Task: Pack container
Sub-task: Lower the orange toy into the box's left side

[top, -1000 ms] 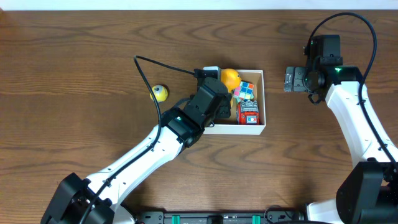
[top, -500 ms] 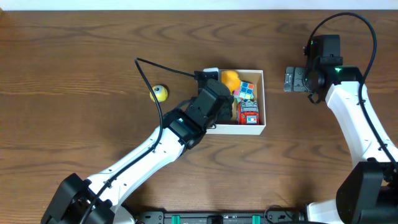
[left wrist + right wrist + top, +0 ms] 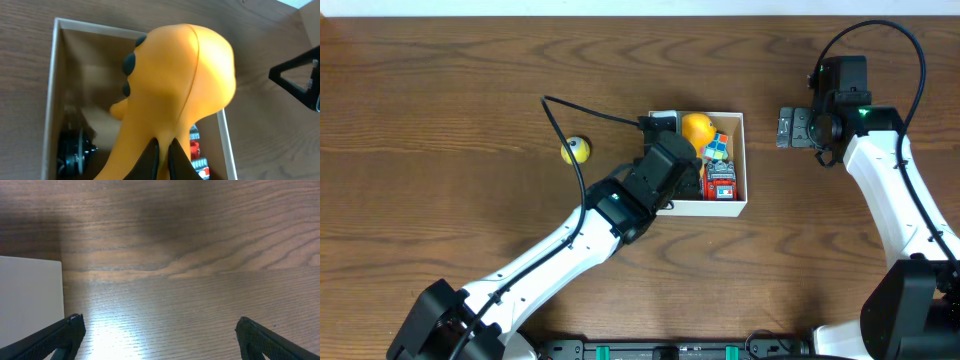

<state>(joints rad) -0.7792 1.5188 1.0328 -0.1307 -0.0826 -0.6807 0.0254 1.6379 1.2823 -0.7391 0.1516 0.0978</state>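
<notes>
Since a second ago my left jaws, clamped on the orange dark-eyed toy [image 3: 175, 85], have edged it further over the container [image 3: 710, 208] mid-worktop, so I judge release is next; right jaws apart, empty; yellow ball [image 3: 576, 150] remains outside.

The orange toy [image 3: 696, 128] has shifted slightly right over the container [image 3: 715, 208].

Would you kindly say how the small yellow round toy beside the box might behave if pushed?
The yellow toy looks round, so it would probably roll across the smooth table. Small, so likely light and easily knocked away.
</notes>
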